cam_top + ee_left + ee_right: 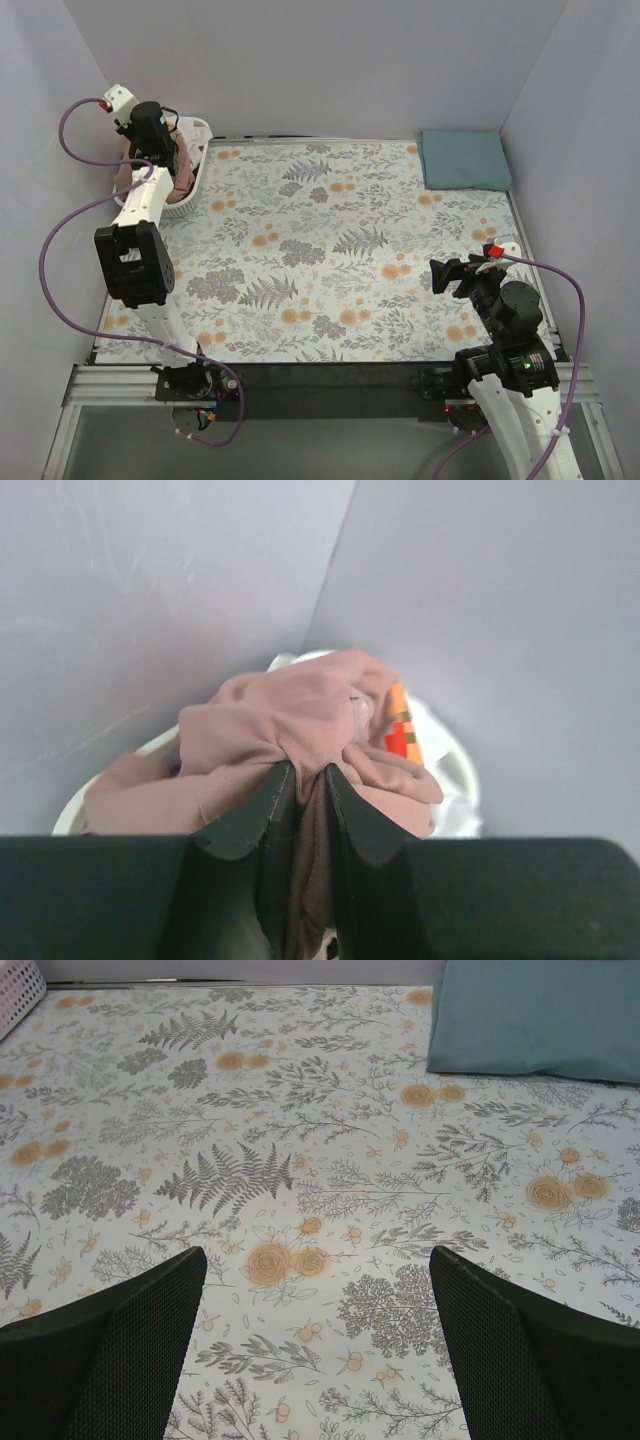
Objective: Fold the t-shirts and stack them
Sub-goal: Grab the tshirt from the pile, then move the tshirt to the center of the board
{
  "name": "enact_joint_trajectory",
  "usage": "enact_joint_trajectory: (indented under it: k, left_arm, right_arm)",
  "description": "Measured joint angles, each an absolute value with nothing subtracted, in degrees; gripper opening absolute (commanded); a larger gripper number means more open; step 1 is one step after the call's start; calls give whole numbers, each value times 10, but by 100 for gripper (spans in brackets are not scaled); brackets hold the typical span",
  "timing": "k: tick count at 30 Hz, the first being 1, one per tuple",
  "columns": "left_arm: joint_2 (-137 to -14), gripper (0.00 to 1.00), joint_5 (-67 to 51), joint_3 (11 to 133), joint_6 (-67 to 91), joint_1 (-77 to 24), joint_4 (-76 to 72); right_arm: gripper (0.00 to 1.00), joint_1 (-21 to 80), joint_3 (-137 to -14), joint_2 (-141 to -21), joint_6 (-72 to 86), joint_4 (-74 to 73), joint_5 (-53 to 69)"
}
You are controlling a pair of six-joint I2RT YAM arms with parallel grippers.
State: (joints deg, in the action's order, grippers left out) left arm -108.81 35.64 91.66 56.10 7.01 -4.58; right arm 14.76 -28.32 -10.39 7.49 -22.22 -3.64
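My left gripper point(305, 770) pinches the pink tee point(290, 715) in the basket point(196, 130) at ten o'clock; my right gripper point(318, 1252) gapes wide.

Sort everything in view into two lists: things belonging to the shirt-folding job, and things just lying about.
Job: pink t-shirt, clamped in left gripper; folded teal t-shirt; open right gripper; white basket.
Lying about: floral cloth.
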Motion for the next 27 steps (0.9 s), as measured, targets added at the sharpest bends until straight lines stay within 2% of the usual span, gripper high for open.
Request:
enact_joint_trajectory:
  k: [8, 13, 18, 24, 27]
  left_arm:
    - [-1063, 1, 331, 1012, 490, -19, -57]
    - [-1065, 0, 222, 1101, 485, -131, -1]
    - [-1063, 0, 54, 1181, 508, -230, 34]
    - [-1003, 0, -100, 1160, 522, -264, 55]
    - [-944, 8, -121, 1112, 522, -259, 61]
  right_arm:
    - [98, 148, -283, -104, 75, -222, -29]
    - [98, 148, -283, -104, 74, -222, -27]
    - [98, 148, -283, -103, 74, -222, -27]
    - [98, 148, -300, -109, 73, -234, -15]
    - [98, 148, -331, -121, 73, -239, -10]
